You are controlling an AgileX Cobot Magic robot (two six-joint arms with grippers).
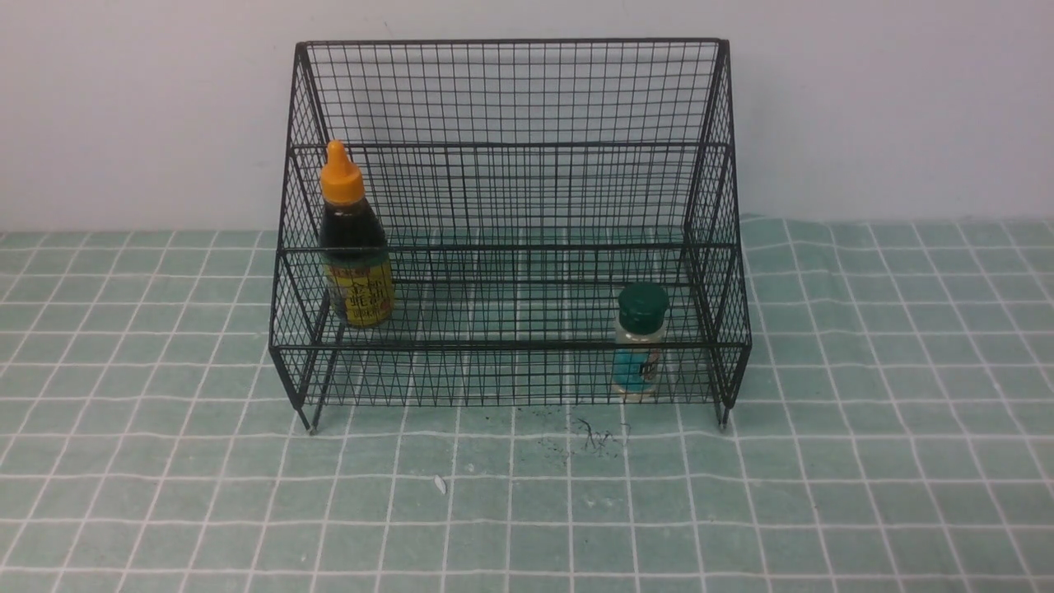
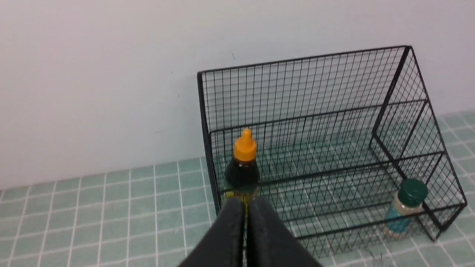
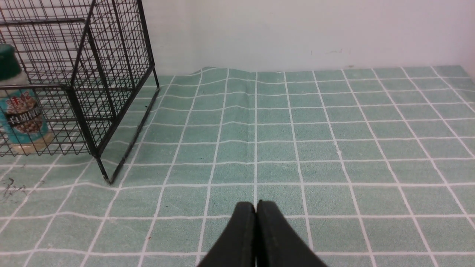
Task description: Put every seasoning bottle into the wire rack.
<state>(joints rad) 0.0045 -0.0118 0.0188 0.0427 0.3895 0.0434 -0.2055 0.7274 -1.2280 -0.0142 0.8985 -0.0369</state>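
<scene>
The black wire rack (image 1: 510,99) stands at the back of the table, against the wall. The dark-sauce squeeze bottle (image 1: 352,243) with orange cap stands upright at the rack's left end. The shaker jar (image 1: 641,339) with green lid stands upright on the lower tier at the right end. Both show in the left wrist view, the bottle (image 2: 243,167) and the jar (image 2: 404,205) inside the rack (image 2: 315,92). My left gripper (image 2: 246,202) is shut and empty, back from the rack. My right gripper (image 3: 256,205) is shut and empty over the cloth, right of the rack (image 3: 111,55) and jar (image 3: 20,107).
A green checked cloth (image 1: 865,461) covers the table. Dark scribbles (image 1: 597,435) and a small white scrap (image 1: 440,484) lie on it in front of the rack. A white wall (image 1: 889,99) stands right behind the rack. Neither arm shows in the front view.
</scene>
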